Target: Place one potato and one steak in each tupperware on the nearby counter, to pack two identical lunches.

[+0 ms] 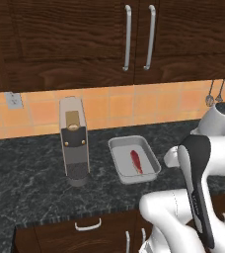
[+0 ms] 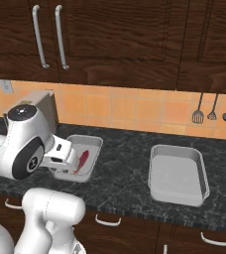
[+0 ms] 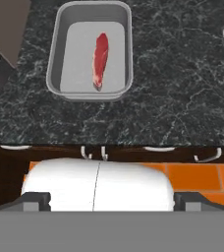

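Tupperware comes as two shallow light-grey trays with rounded corners and raised rims, both flat on the dark speckled counter [image 2: 130,154]. Landmark here is the left tray [image 1: 134,159], which sits just beside a tall grey appliance [image 1: 74,141] with a tan panel. Inside that tray lies one thin red steak [image 3: 100,60], lengthwise along its middle, clear of the walls. To the tray's right, well apart across bare stone, the right tray [image 2: 177,174] holds nothing. In the right base view both trays appear, plus utensils [image 2: 212,109] hanging on the orange tiles beyond the right one. From the hand view the left tray is seen from above, with curved drawer handles [image 3: 158,148] below the counter edge nearer than the tray. The gripper's [image 3: 112,201] two dark tips stand wide apart, grasping nothing.
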